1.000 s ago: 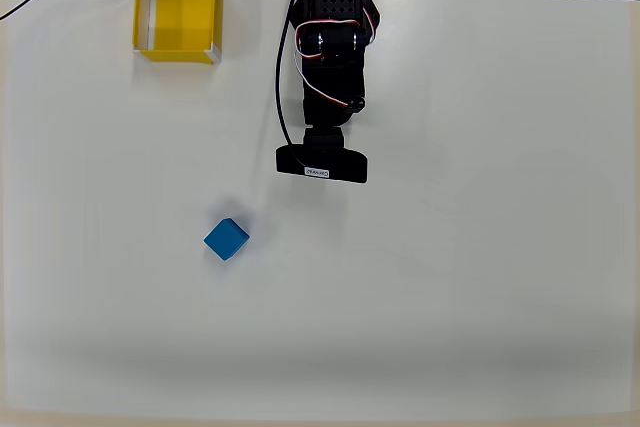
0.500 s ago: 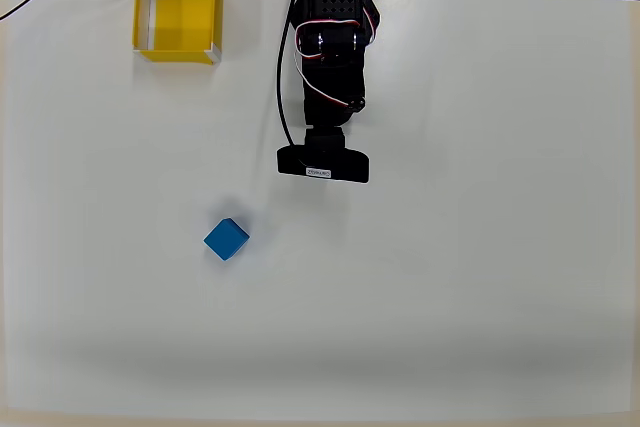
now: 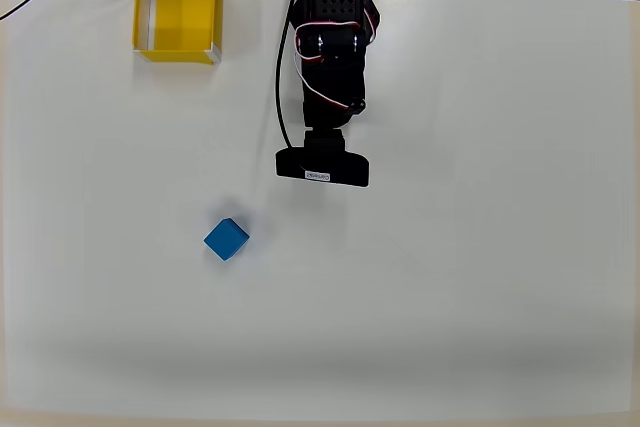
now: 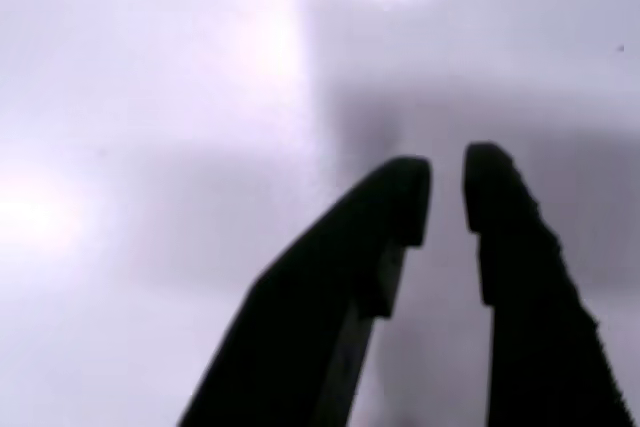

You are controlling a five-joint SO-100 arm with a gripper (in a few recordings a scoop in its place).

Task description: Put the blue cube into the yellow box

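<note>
- Blue cube (image 3: 227, 239) sits loose on the white surface (image 3: 480, 277), well apart from the yellow box (image 3: 177, 17).
- My pincer (image 4: 445, 192), nearly closed and empty, risks knocking it away unless opened wider.

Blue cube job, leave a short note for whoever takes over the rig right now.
Gripper: nearly shut, a narrow gap between the fingertips, holding nothing, over bare table.
Blue cube: on the table, below and left of the arm in the overhead view, untouched.
Yellow box: at the top left edge of the table, nothing in it.
Done: nothing yet.
Left: open the jaws, reach the cube, grasp it, carry it to the box and drop it in.
</note>
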